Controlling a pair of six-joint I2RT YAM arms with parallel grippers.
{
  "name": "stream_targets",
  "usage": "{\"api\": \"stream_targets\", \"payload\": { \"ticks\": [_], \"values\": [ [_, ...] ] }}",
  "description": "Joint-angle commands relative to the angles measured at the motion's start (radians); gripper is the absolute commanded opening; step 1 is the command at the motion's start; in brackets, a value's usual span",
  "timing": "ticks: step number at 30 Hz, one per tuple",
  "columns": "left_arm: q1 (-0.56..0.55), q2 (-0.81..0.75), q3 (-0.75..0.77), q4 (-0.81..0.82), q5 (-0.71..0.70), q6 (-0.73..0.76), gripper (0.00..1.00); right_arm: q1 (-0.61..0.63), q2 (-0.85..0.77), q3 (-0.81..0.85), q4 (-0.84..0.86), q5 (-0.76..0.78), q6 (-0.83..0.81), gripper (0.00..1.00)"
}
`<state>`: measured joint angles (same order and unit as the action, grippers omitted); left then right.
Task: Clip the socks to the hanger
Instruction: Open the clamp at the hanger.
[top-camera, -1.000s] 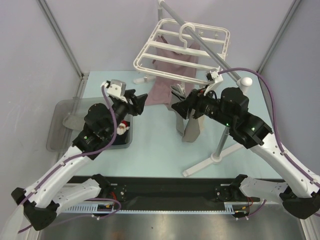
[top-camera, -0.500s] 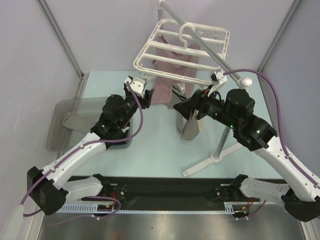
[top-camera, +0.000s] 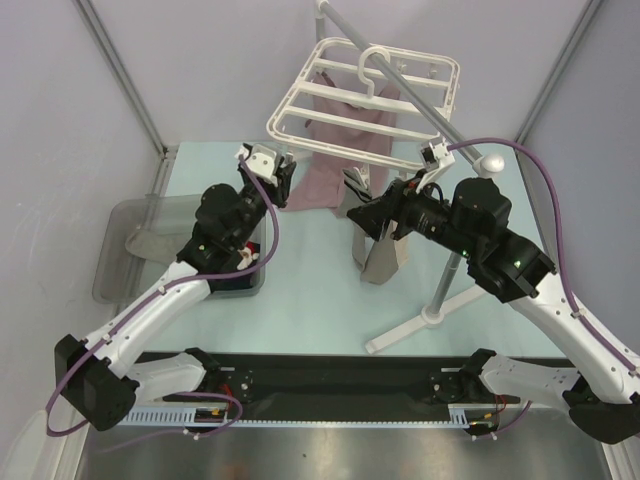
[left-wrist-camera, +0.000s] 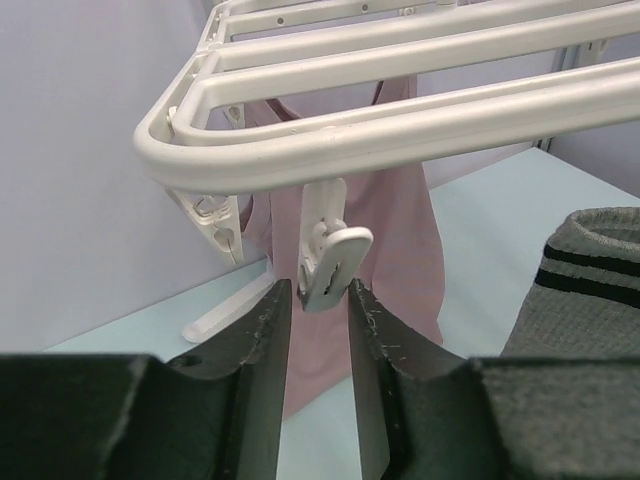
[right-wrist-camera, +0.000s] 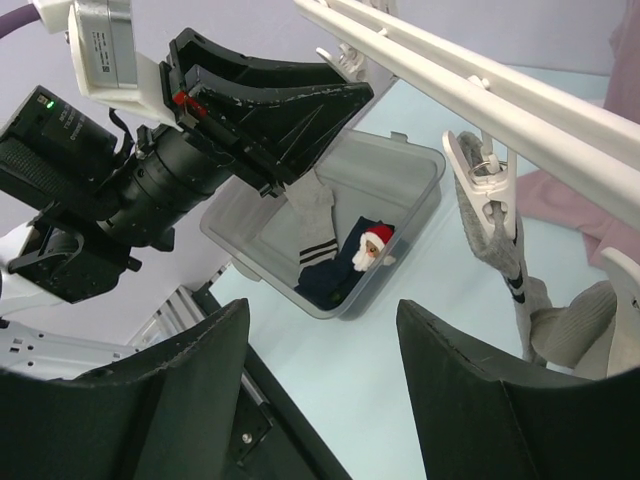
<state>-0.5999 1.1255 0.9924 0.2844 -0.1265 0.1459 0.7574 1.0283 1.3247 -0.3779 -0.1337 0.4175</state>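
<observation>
Spreading out from the arms' near edge, the pale blue-green bench (top-camera: 300, 300) runs to lilac walls (top-camera: 200, 60) with grey metal posts (top-camera: 125, 80) in the corners. At 9 o'clock on it lies a clear tray (top-camera: 115, 250). The tray holds a navy Santa sock (right-wrist-camera: 365, 250) and a striped sock (right-wrist-camera: 315, 225).

Farther off, at 1 o'clock, a pole stand (top-camera: 440, 290) carries the white hanger (left-wrist-camera: 400, 130), with a pink cloth (left-wrist-camera: 390, 220) dangling beneath. The left hand (left-wrist-camera: 318, 300) is up at the hanger's near-left corner, at 11 o'clock. Its fingers stand narrowly apart on either side of a white clip (left-wrist-camera: 330, 255), and I cannot tell whether they press it.

The right hand (right-wrist-camera: 320, 310), at 1 o'clock, gapes wide and holds nothing. A grey sock (right-wrist-camera: 500, 250) hangs from a second clip (right-wrist-camera: 480, 175) just past it, toward 2 o'clock in its wrist view.
</observation>
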Motion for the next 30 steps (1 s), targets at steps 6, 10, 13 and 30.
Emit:
{"api": "stream_targets", "payload": {
  "ticks": [6, 10, 13, 30],
  "values": [
    [0.023, -0.007, 0.034, 0.061, 0.096, -0.052, 0.34, 0.016, 0.013, 0.065, 0.020, -0.021, 0.001, 0.66],
    [0.023, 0.000, 0.041, 0.062, 0.117, -0.058, 0.31, 0.020, 0.019, 0.064, 0.024, -0.024, 0.007, 0.65],
    [0.023, 0.002, 0.043, 0.058, 0.145, -0.065, 0.23, 0.029, 0.026, 0.074, 0.017, -0.026, 0.006, 0.64],
    [0.031, -0.052, 0.114, -0.169, 0.275, -0.330, 0.00, 0.057, 0.234, 0.287, 0.034, -0.038, 0.052, 0.57]
  ]
}}
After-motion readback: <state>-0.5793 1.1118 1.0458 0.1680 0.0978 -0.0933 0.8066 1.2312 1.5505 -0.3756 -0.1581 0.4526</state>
